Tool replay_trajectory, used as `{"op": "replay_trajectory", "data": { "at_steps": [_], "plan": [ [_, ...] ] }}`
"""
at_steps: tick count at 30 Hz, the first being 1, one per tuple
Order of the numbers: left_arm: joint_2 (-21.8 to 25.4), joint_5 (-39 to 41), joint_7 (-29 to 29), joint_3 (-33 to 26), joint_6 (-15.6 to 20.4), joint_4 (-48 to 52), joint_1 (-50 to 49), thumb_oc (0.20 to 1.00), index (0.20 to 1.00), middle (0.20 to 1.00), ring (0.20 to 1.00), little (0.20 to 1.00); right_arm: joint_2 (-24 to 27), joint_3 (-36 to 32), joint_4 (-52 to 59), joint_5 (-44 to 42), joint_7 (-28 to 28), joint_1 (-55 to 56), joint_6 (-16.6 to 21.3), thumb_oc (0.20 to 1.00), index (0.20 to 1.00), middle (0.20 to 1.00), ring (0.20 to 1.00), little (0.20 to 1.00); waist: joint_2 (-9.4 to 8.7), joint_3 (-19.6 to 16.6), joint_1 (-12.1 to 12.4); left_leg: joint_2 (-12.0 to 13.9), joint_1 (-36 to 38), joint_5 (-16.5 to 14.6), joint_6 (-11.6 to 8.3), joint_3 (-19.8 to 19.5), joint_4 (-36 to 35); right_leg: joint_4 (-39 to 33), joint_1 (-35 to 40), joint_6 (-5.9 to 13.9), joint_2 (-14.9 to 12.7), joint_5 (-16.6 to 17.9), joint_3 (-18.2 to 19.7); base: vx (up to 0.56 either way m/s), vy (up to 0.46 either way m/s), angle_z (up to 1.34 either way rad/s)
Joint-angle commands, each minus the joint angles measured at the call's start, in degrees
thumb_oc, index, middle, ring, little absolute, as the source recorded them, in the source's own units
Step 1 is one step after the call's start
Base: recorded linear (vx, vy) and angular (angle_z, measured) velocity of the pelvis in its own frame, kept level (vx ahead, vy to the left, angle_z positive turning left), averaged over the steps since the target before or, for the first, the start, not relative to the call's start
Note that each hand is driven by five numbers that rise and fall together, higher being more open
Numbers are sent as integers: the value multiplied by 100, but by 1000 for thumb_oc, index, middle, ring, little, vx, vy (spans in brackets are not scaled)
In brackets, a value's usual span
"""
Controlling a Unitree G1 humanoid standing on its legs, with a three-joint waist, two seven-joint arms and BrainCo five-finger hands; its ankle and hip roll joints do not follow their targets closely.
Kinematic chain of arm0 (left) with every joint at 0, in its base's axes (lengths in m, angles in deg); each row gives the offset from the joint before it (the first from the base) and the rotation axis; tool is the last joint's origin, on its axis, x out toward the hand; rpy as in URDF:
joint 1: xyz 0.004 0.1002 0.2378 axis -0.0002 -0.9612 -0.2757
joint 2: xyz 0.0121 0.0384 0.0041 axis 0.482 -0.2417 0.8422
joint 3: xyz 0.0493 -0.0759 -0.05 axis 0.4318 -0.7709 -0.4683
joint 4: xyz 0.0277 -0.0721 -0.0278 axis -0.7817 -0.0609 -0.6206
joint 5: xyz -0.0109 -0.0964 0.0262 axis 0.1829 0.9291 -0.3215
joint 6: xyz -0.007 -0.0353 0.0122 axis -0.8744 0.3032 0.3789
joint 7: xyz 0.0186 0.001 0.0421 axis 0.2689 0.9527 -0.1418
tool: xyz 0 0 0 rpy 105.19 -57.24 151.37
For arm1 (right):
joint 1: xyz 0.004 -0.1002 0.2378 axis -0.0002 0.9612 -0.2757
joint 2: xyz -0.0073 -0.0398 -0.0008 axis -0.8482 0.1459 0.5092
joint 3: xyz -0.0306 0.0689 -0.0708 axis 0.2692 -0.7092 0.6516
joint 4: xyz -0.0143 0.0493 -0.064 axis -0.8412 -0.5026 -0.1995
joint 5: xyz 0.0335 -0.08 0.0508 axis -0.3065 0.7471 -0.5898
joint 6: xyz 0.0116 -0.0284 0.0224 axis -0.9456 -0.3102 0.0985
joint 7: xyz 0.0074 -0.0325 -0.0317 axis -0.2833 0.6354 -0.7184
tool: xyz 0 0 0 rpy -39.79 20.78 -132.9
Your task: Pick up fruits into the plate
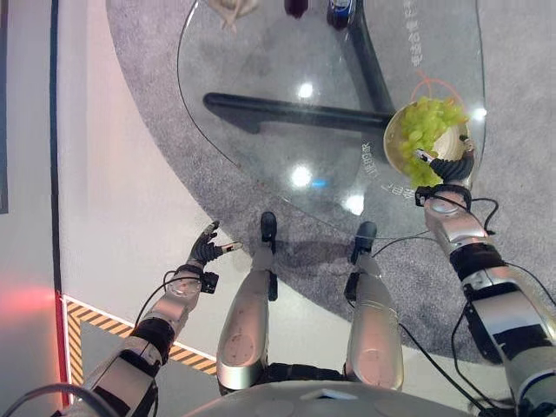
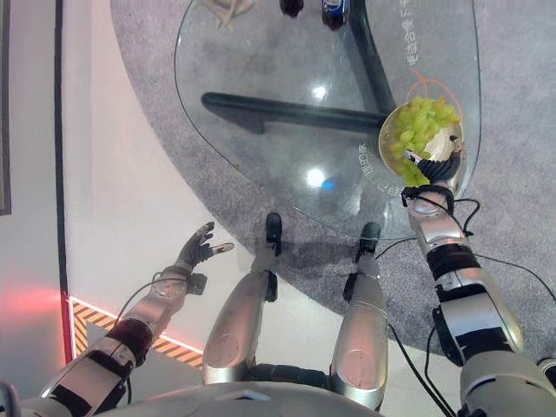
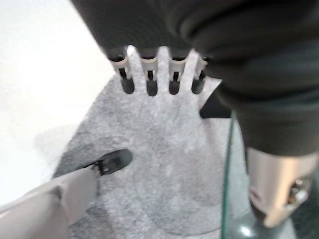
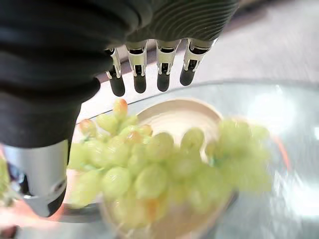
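Glass bench: green grapes lie on the plate under the open right hand.

Grapes: fuzzy in the right wrist view; they cover most of the plate
Things at the table's far edge: cut off by the picture's top; can't tell what they are
Right hand: its fingers are above the grapes
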Motion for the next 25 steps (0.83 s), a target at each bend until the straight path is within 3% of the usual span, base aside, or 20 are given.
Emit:
{"op": "replay_trajectory", "data": {
  "at_steps": [1,5,11,18,25],
  "plan": [
    [-75,79,-144,-211,53,-356,-203,1000,1000,1000,1000,1000,-195,-78,60,-711,-746,732,759,1000,1000,1000,1000,1000,-369,-179,-126,-242,475,-1112,92,472,391,99,190,-274,370,-249,-107,119,32,5],
    [-154,-84,-426,-500,-2,-590,-618,1000,1000,1000,1000,1000,-638,-316,-499,-867,-1741,1869,1278,1000,1000,1000,1000,1000,-540,-706,-137,-172,1028,-1172,65,553,302,-171,891,-261,360,-266,-156,168,15,7],
    [-314,-189,-663,-750,7,-1166,-1033,1000,1000,1000,1000,1000,-1094,-417,-1426,-734,-2554,2553,1410,1000,1000,1000,1000,1000,-724,-1403,-134,-182,1491,-1283,128,533,277,-308,1445,-240,379,-316,-69,215,25,0],
    [-564,-319,-877,-904,-29,-1982,-1364,1000,1000,1000,1000,1000,-1456,-266,-2522,55,-3062,2952,996,1000,1000,1000,1000,1000,-755,-1969,-128,-225,1949,-1433,224,538,211,-403,1931,-232,393,-426,30,158,48,-5],
    [-725,-444,-1175,-1072,-411,-2317,-1515,1000,1000,1000,1000,1000,-1673,-174,-3165,352,-3318,3094,221,1000,1000,1000,1000,1000,-679,-2229,-135,-242,2369,-1535,272,553,47,-486,2330,-236,392,-540,29,86,44,-1]
  ]
}}
